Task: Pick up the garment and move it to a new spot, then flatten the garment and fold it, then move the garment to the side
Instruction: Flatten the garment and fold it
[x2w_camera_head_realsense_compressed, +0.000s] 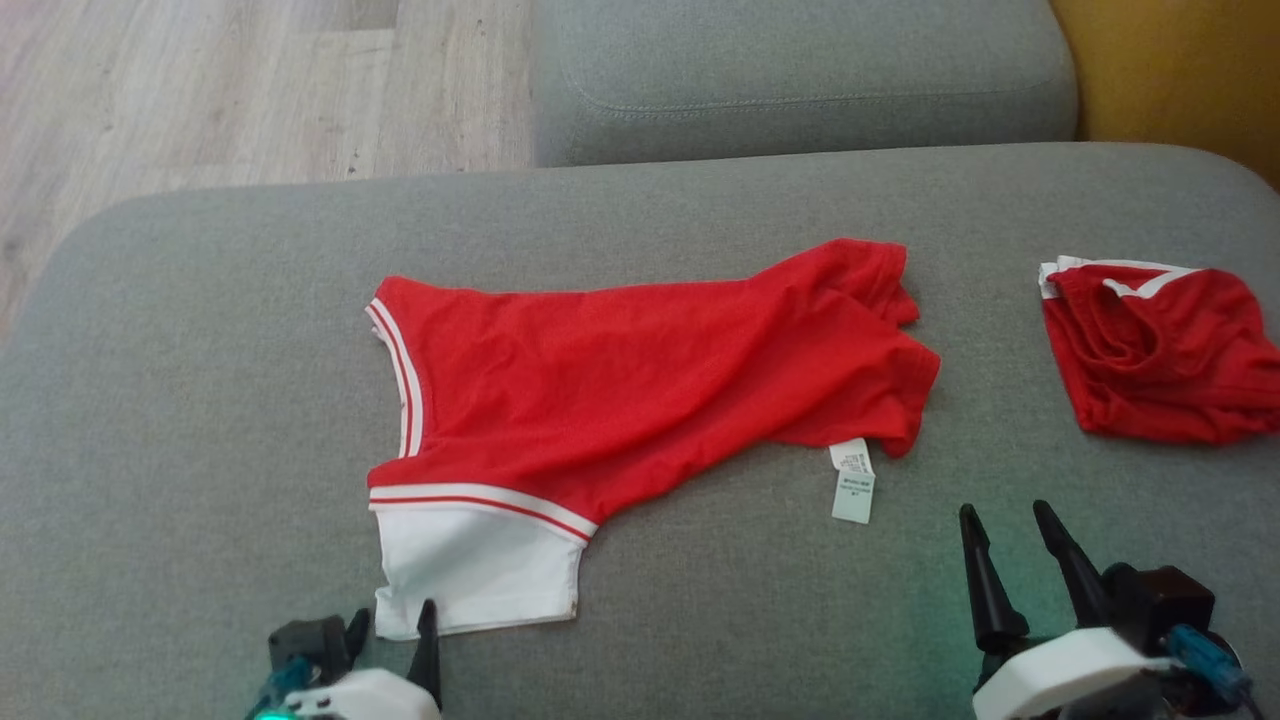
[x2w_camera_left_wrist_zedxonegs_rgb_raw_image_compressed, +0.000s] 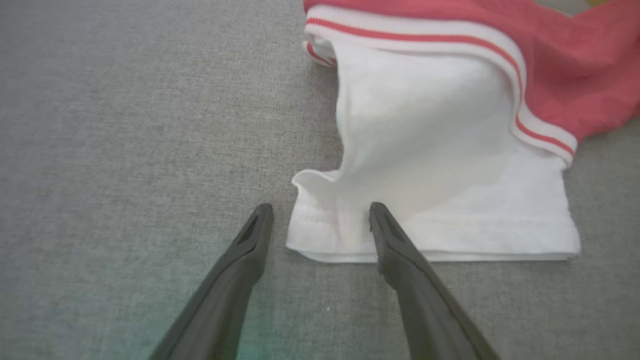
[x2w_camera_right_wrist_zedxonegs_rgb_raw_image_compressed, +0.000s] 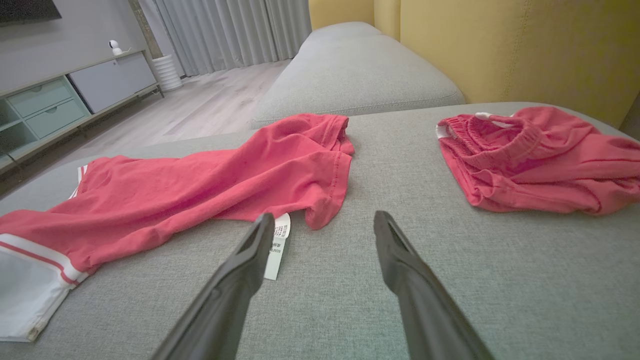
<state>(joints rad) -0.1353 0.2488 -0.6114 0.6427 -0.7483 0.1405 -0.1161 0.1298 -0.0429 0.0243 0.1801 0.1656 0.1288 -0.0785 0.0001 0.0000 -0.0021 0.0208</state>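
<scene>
The left gripper (x2w_camera_left_wrist_zedxonegs_rgb_raw_image_compressed: 321, 207) has its two dark fingers spread wide and holds nothing. Its tips are low at the near edge of the white sleeve (x2w_camera_left_wrist_zedxonegs_rgb_raw_image_compressed: 440, 200): one sits at the sleeve's hem and the other is over bare cushion (x2w_camera_head_realsense_compressed: 200, 400) just beside the sleeve's curled corner. I cannot tell whether either tip touches the cloth. The right gripper (x2w_camera_head_realsense_compressed: 1003, 510) is also wide apart and empty. It hovers over bare grey fabric, just short of the care label (x2w_camera_head_realsense_compressed: 853, 485) that sticks out from the garment's lower hem.

The garment (x2w_camera_head_realsense_compressed: 640, 380), a red top with white striped trim, lies across the middle of the cushion. It is roughly spread out, but rumpled and bunched toward the right end. A second red garment (x2w_camera_head_realsense_compressed: 1160, 350) sits crumpled well apart at the right edge.

The cloth looks thin, light and limp. It will likely sag and drag rather than hold any shape, and a pinch on one layer alone may slip. The stitched hems and ribbed trim look like the firmest places to grip: the sleeve hem for the left gripper, and the bottom hem near the label for the right. The label itself is a poor hold. Lifting two far-apart points should keep the garment from bunching.
</scene>
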